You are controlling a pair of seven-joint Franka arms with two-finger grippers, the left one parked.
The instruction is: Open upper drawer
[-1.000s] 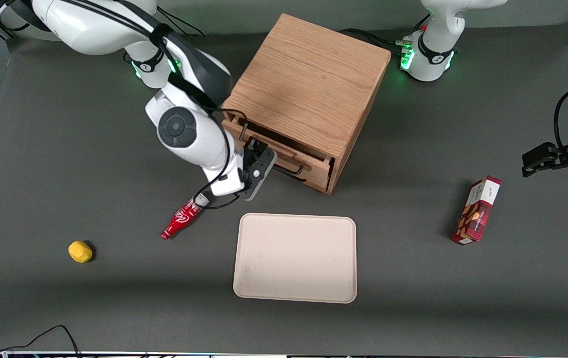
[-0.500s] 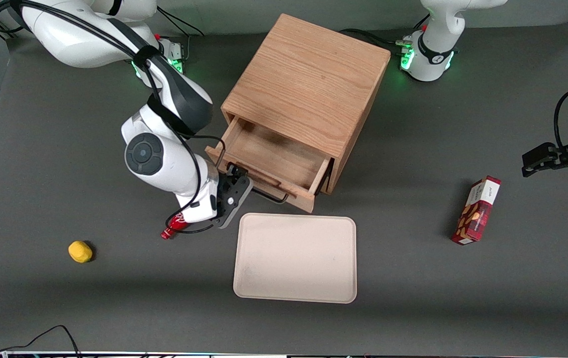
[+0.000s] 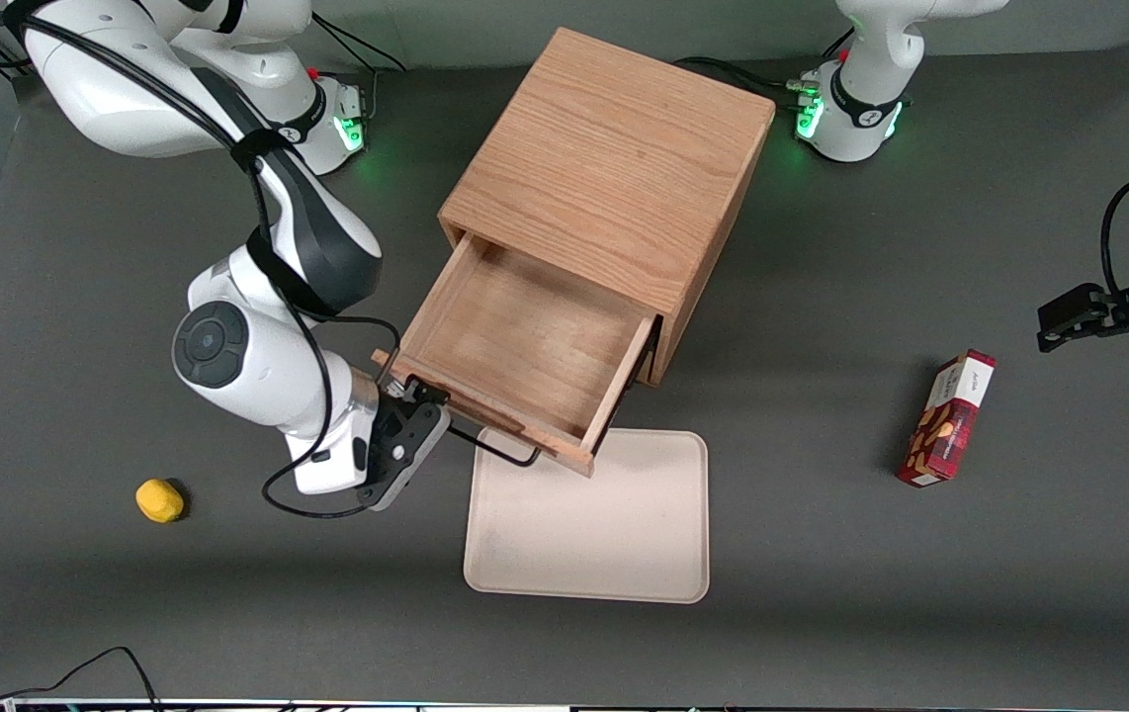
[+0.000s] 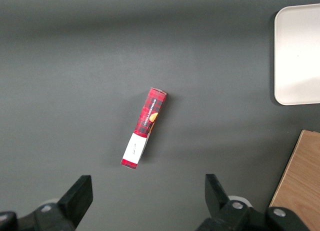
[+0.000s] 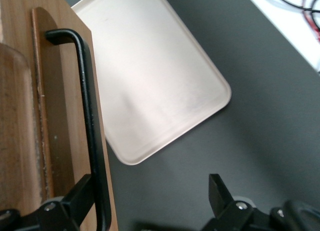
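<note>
The upper drawer [image 3: 525, 346] of the oak cabinet [image 3: 614, 158] is pulled far out, its inside bare, and its front overhangs the tray. Its black wire handle [image 3: 497, 451] runs along the drawer front. My right gripper [image 3: 414, 403] is at the end of that handle toward the working arm's end of the table. In the right wrist view the gripper [image 5: 150, 203] is open, jaws wide apart. The handle [image 5: 90, 116] lies against the inner face of one finger [image 5: 75, 201], and the other finger hangs over bare table. The lower drawer is hidden under the upper one.
A beige tray [image 3: 604, 534] lies nearer the front camera, partly under the drawer front, also in the right wrist view [image 5: 150, 76]. A yellow object [image 3: 159, 499] lies toward the working arm's end. A red snack box [image 3: 948, 417] lies toward the parked arm's end, also in the left wrist view [image 4: 145, 127].
The upper drawer has slid from nearly closed to far out toward the front camera, and my gripper moved with its handle. The red bottle is now hidden by my arm.
</note>
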